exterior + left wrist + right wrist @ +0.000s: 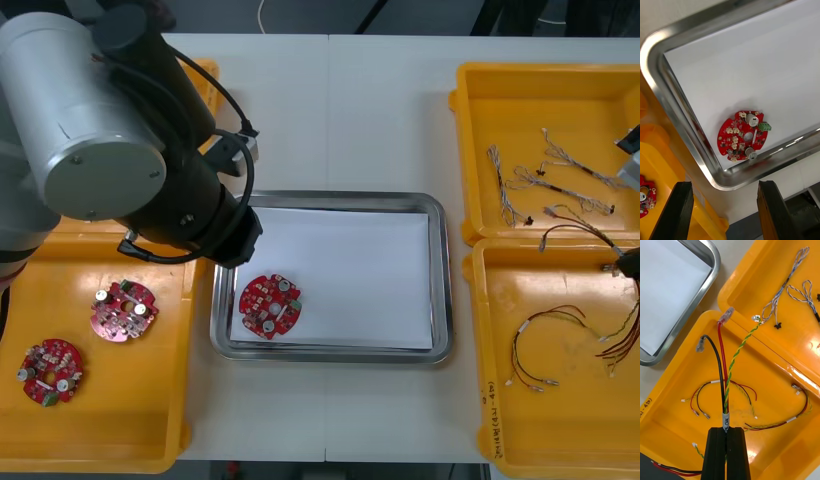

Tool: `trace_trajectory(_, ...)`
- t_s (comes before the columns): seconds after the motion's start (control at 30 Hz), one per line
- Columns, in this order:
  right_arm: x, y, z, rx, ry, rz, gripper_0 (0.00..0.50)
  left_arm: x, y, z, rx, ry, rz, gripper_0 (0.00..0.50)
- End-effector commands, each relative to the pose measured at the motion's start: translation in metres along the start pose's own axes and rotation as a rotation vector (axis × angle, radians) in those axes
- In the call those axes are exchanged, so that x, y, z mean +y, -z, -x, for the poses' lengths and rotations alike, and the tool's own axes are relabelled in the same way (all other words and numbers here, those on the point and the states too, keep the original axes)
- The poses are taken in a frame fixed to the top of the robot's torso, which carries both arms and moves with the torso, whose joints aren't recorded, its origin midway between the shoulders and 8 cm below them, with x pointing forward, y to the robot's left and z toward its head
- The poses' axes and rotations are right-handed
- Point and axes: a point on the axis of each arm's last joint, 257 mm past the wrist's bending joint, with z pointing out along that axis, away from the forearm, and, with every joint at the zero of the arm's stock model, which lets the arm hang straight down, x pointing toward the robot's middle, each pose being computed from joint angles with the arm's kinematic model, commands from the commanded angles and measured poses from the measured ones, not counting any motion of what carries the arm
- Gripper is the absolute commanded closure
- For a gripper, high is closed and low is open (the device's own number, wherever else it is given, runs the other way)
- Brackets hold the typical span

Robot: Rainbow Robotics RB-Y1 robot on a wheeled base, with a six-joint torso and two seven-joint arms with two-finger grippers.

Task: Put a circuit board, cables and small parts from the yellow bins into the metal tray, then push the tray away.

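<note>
The left bin (100, 440) holds two spare boards (123, 310). The left gripper (724, 185) hangs over the tray (330, 352) at its 9 o'clock rim, fingers spread, nothing between them. The board (270, 305) lies inside the tray, in its 8 o'clock corner. At the tray's 3 o'clock, over the near right bin (560, 430), the right gripper (726, 431) pinches a cable (727, 390) of black, red and yellow-green strands.

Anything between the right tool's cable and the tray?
Nothing blocks it. The right tool, shut on the red and yellow cable, is over the near right yellow bin; only that bin's rim and bare table precede the metal tray. Left tool hangs open over the tray's left rim.
</note>
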Motion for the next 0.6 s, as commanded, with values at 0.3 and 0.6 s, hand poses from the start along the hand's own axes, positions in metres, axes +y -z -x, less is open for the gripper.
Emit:
trace_trajectory(0.3,0.045,0.004,0.047,-0.034,0.298,0.014,0.5,0.081,0.043,0.032,-0.084,0.21,0.089,0.0)
trace_trajectory(0.6,0.092,0.0,0.074,-0.067,0.497,0.055,0.5,0.129,0.06,0.045,-0.117,0.336,0.103,0.0)
